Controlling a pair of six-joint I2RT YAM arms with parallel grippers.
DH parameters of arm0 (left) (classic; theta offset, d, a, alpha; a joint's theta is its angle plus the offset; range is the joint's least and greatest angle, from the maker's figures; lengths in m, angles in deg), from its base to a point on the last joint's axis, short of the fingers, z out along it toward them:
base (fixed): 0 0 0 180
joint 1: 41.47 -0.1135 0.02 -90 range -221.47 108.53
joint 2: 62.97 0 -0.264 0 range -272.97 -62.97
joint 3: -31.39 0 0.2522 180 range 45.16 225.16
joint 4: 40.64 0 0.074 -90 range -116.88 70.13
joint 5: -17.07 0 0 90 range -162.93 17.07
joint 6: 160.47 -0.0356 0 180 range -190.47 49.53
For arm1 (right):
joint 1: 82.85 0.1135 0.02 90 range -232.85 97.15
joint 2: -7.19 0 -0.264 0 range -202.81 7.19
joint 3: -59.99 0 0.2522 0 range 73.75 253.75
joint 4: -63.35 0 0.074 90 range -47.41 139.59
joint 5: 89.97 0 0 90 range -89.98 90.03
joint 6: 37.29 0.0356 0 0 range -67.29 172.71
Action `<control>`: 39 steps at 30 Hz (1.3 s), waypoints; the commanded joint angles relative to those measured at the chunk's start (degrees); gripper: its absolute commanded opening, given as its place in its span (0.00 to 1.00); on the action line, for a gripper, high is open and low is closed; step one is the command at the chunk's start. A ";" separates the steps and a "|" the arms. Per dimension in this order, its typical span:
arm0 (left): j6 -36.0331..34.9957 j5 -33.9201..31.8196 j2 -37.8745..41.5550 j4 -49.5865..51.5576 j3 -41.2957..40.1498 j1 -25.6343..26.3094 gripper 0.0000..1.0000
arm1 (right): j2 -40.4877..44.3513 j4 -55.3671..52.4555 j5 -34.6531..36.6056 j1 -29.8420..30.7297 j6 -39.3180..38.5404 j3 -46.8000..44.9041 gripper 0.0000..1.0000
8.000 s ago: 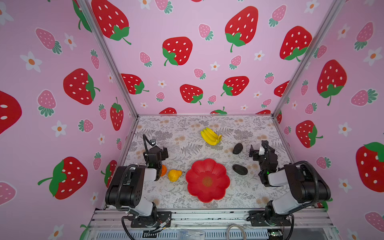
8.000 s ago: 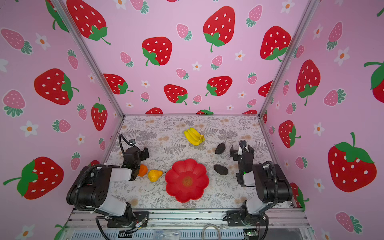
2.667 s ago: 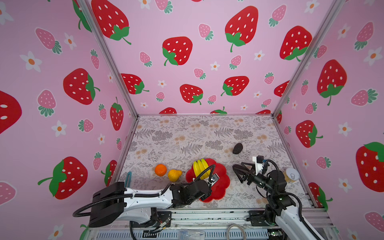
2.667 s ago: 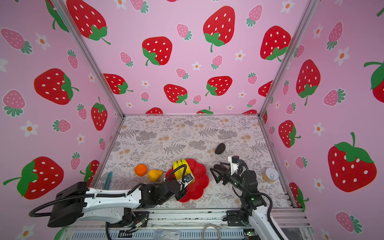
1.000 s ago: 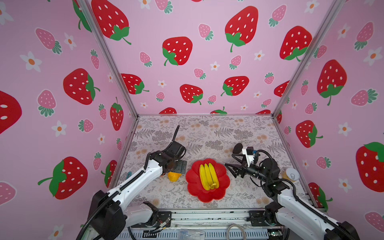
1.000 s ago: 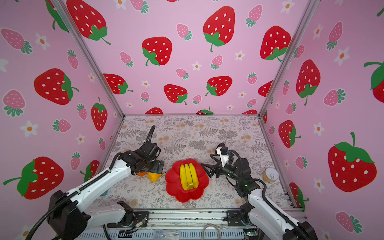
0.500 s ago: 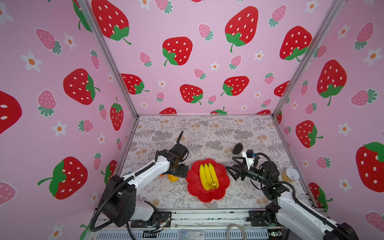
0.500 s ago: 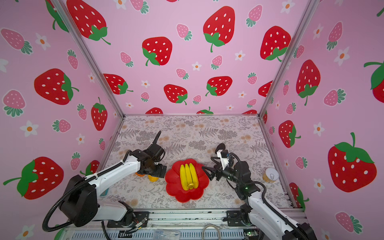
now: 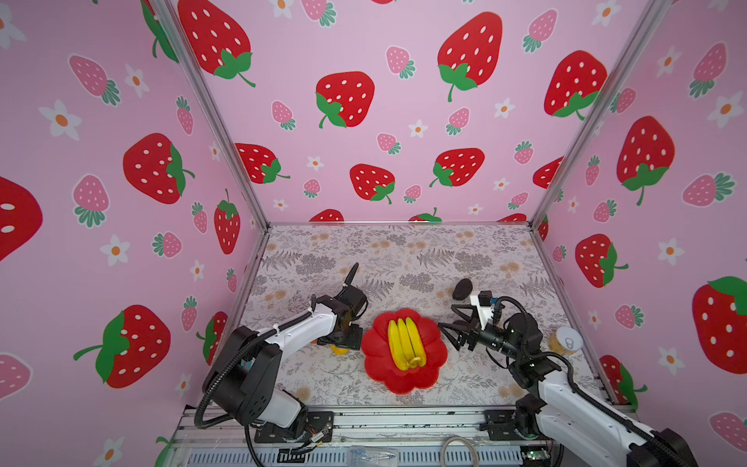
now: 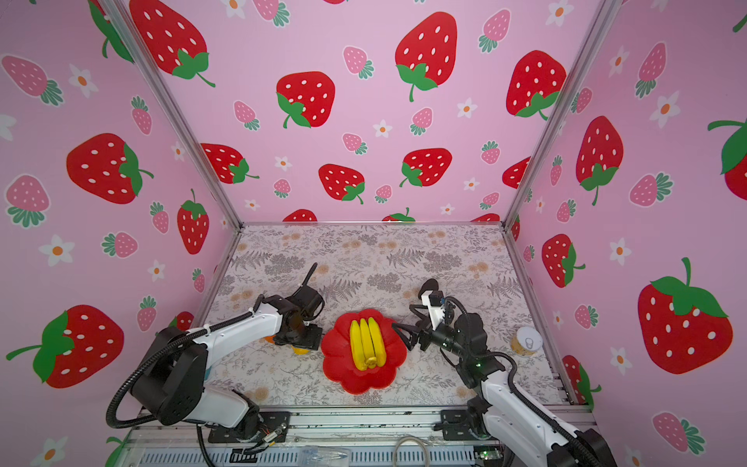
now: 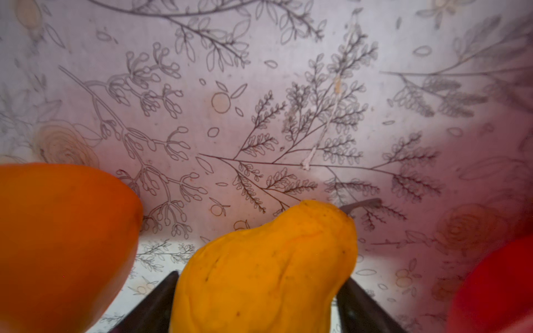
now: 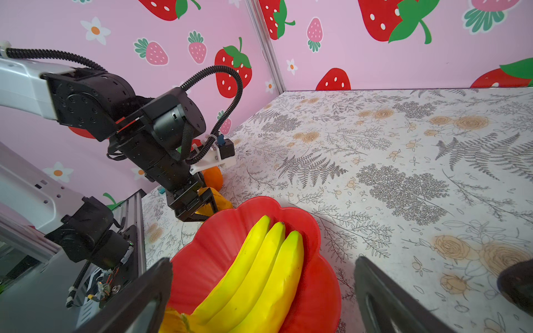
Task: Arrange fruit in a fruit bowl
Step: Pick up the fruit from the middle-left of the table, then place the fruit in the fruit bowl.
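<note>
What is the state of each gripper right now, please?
Left gripper: fingers flank the pear; grip cannot be told.
Right gripper: open, empty.

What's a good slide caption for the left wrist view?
Left hand straddling the pear, with the orange and red bowl close by.

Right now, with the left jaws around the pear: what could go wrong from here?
1. The orange lies close beside the pear; the jaws of the left gripper could knock it rolling.
2. The pear is bumpy and tapered, so it may slip on lifting.
3. The banana bunch fills the middle of the fruit bowl; the pear may roll off the shallow rim.
</note>
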 commanded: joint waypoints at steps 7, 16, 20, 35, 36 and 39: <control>0.83 0.00 2.60 -0.21 -0.49 -0.24 0.47 | -1.79 -0.03 -1.33 0.28 -2.21 2.07 0.99; 2.73 -5.97 12.22 8.72 5.92 2.28 0.43 | 0.77 -0.73 -2.77 0.28 0.55 -0.70 0.99; 4.08 -4.27 15.37 7.97 8.18 8.38 0.43 | 5.51 -2.92 -1.39 0.27 0.81 -3.26 0.99; 17.99 -10.51 1.75 -3.80 7.01 27.84 0.45 | 5.76 -3.18 -1.71 0.28 1.08 -4.39 0.99; 18.23 -10.49 1.47 -3.84 6.88 27.83 0.47 | 5.82 -3.19 -1.70 0.28 1.08 -4.46 0.99; 18.20 -9.90 0.54 -3.44 7.01 27.99 0.63 | 5.85 -2.90 -1.36 0.28 1.08 -4.73 0.99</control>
